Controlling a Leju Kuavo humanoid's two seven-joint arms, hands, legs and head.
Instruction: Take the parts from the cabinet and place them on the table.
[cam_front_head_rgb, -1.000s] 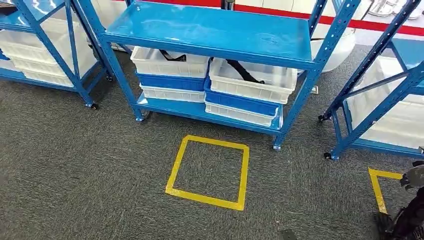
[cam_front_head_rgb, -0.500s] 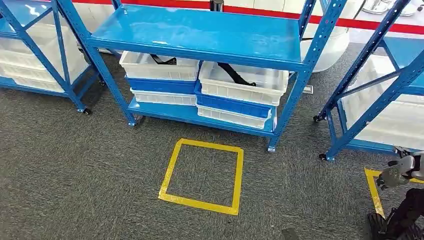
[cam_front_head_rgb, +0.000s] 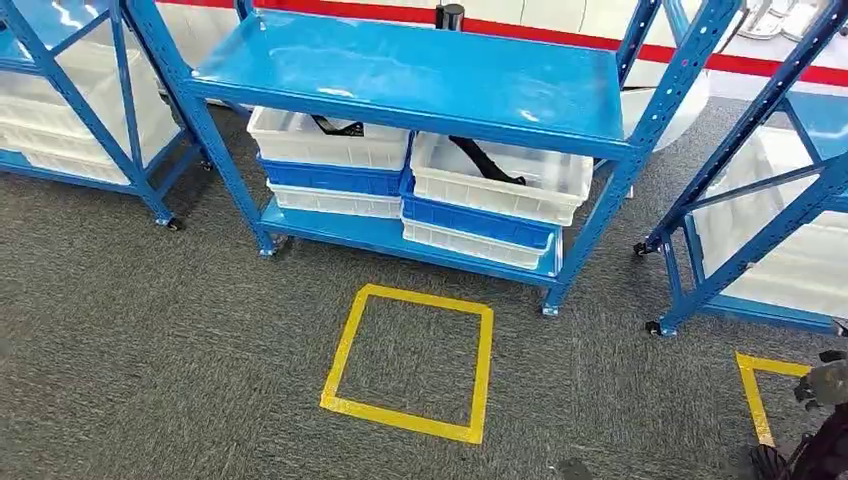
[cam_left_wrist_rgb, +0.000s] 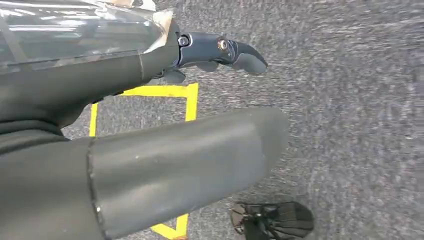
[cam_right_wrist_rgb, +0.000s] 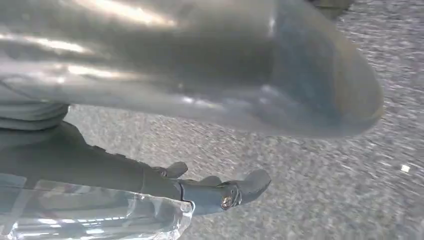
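Observation:
A blue rack (cam_front_head_rgb: 420, 70) stands ahead of me, its top shelf bare. On its low shelf are stacked white and blue bins; the top left white bin (cam_front_head_rgb: 330, 148) holds a black part (cam_front_head_rgb: 336, 126), and the top right white bin (cam_front_head_rgb: 500, 185) holds a long black part (cam_front_head_rgb: 487, 160). Another robot's hand (cam_front_head_rgb: 825, 383) hangs at the lower right edge, far from the rack. The right wrist view shows my right hand (cam_right_wrist_rgb: 150, 100) with fingers (cam_right_wrist_rgb: 225, 195) stretched out over carpet and nothing in it. My left hand (cam_left_wrist_rgb: 165, 165) also hangs over the floor, fingers (cam_left_wrist_rgb: 225, 50) extended, holding nothing.
More blue racks with white bins stand at the left (cam_front_head_rgb: 60, 100) and right (cam_front_head_rgb: 780, 220). A yellow tape square (cam_front_head_rgb: 410, 362) marks the grey carpet in front of the middle rack. A second tape corner (cam_front_head_rgb: 760, 385) lies by another robot's hand.
The whole view has shifted slightly, so the camera moved. My right hand is as high as half a second ago.

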